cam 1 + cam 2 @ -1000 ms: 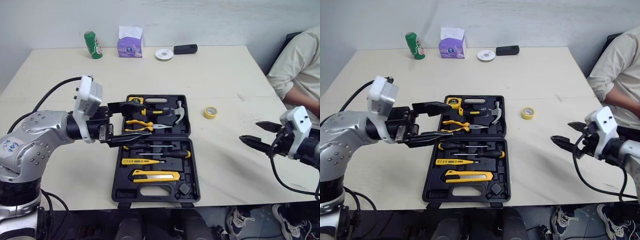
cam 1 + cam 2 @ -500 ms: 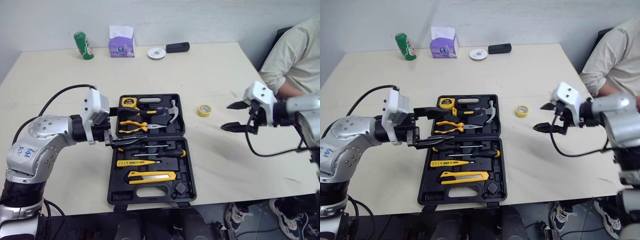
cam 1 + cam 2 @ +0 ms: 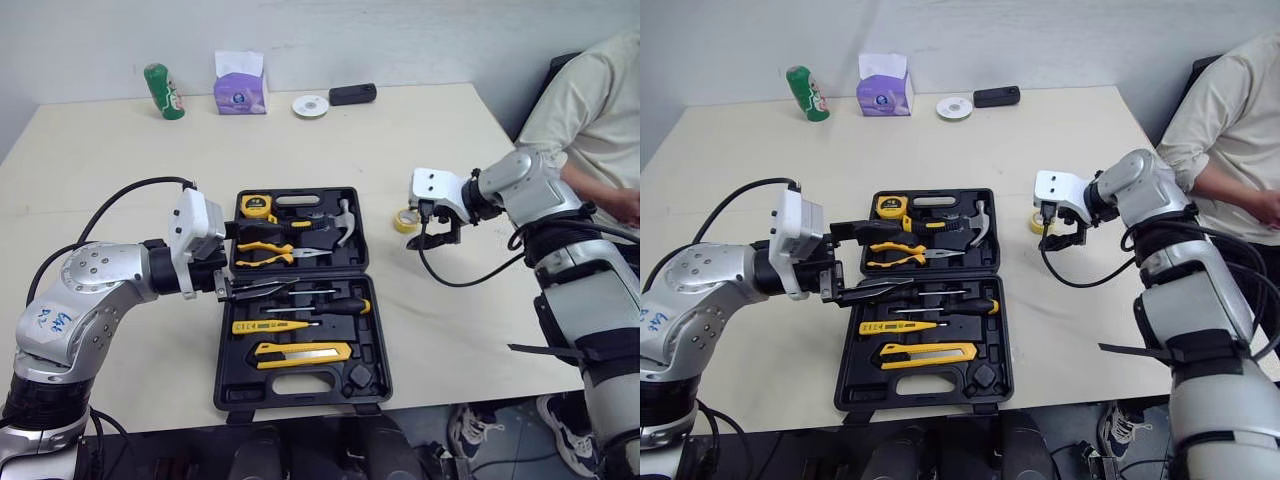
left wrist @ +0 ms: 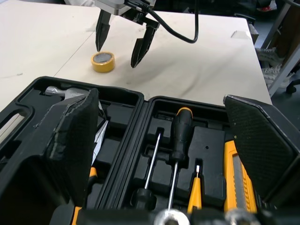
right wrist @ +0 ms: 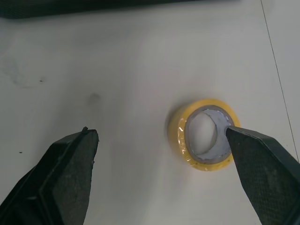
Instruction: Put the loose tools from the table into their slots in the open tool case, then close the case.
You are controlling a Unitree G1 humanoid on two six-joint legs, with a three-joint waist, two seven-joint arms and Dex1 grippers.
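Observation:
The black tool case (image 3: 228, 385) lies open mid-table, holding a hammer (image 3: 345, 222), pliers (image 3: 270, 250), a tape measure (image 3: 257, 205), screwdrivers (image 3: 320, 305) and a utility knife (image 3: 300, 352). A yellow tape roll (image 3: 404, 221) lies flat on the table just right of the case. My right gripper (image 3: 432, 238) hangs open just above it, fingers pointing down. In the right wrist view the tape roll (image 5: 177, 133) sits between the fingers, close to one fingertip (image 5: 262, 173). My left gripper (image 3: 275, 257) is open and holds nothing, reaching over the case's left side.
Along the far edge stand a green can (image 3: 155, 90), a purple tissue box (image 3: 238, 82), a white disc (image 3: 310, 105) and a black object (image 3: 353, 94). A person (image 3: 590, 110) sits at the table's right side, close behind my right arm.
My right arm has swung in from the table's right edge to the tape roll, and its gripper now points down over it. The left gripper has stayed over the case.

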